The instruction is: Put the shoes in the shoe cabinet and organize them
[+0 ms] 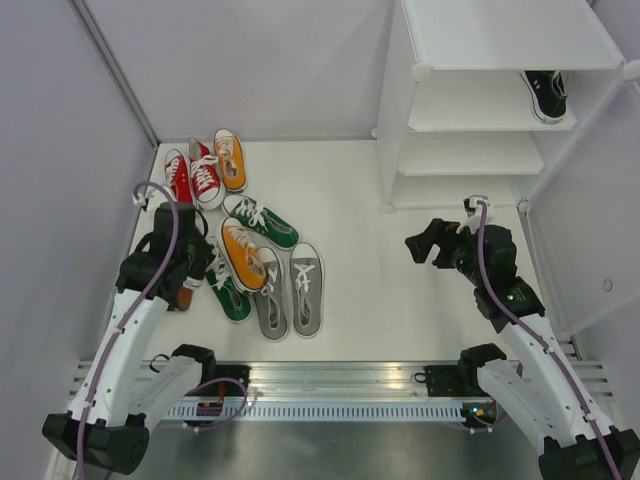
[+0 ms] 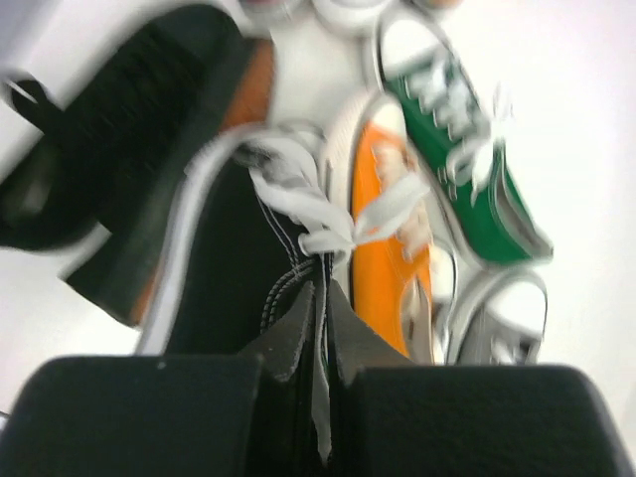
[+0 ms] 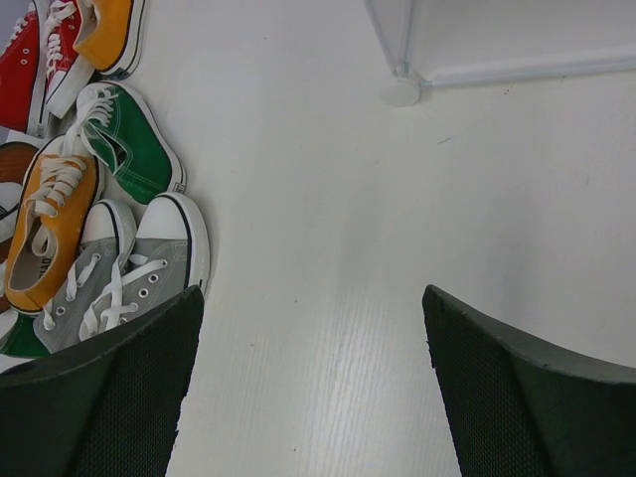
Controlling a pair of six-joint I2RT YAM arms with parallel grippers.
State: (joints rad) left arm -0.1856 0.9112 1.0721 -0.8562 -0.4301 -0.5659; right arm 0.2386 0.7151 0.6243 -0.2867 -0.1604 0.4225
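Black shoe (image 2: 224,298) near the left edge of the bench (image 1: 370,250): my left gripper (image 2: 323,298) is clamped on its collar, with the other shoes (image 1: 262,262) just beside it. My right gripper (image 3: 310,298) hangs wide open near the shoe cabinet (image 1: 470,120) in the far right corner, which holds a second black shoe (image 1: 546,95).

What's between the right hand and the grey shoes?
Only bare table between the right hand and grey shoes; top external and right wrist views show it.

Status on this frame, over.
Left gripper shut on black shoe. Right gripper open, empty. Other black shoe in cabinet. Nothing in the way.
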